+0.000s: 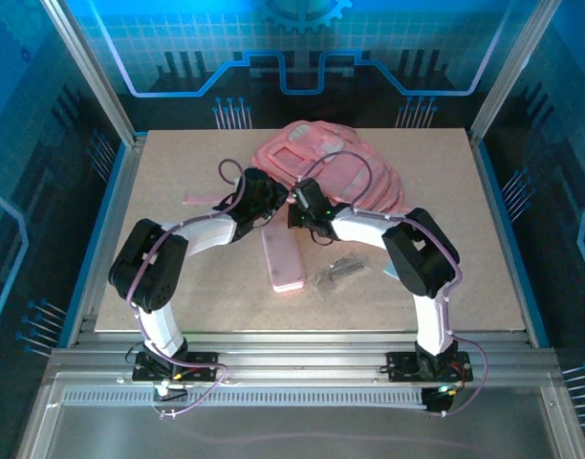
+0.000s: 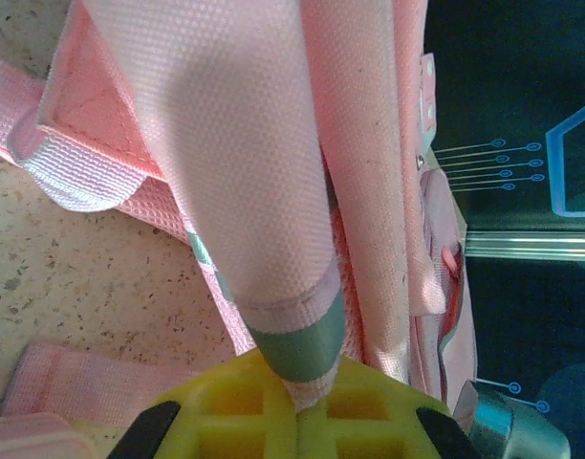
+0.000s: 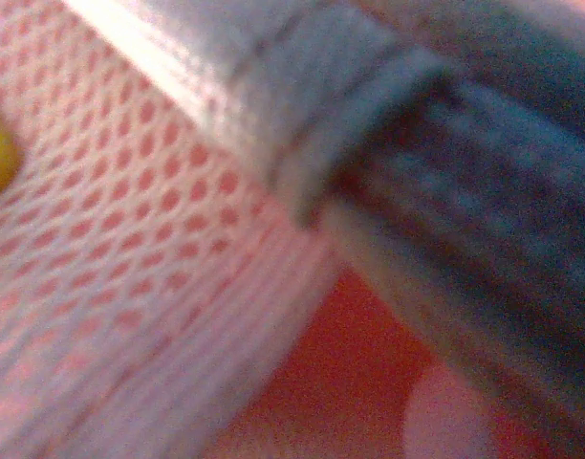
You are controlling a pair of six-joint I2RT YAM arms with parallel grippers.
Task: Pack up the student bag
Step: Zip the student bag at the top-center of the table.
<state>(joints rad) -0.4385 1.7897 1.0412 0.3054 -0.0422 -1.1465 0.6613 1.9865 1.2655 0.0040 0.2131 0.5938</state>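
Note:
The pink student bag [image 1: 335, 163] lies at the back middle of the table, its near edge lifted between both grippers. In the left wrist view my left gripper [image 2: 307, 402] is shut on a fold of the student bag [image 2: 245, 143], its yellow fingers [image 2: 226, 411] pinching the grey-green trimmed edge. From above, the left gripper [image 1: 264, 193] sits at the bag's front left. My right gripper [image 1: 298, 206] presses against the bag beside it. The right wrist view is blurred pink mesh fabric [image 3: 130, 239] at very close range, so its jaws are hidden.
A flat pink pencil case [image 1: 285, 258] lies in front of the grippers. A small clear packet with dark items [image 1: 342, 270] rests right of it. A thin pink strap [image 1: 199, 200] trails left from the bag. Blue enclosure walls surround the table [image 1: 445, 287].

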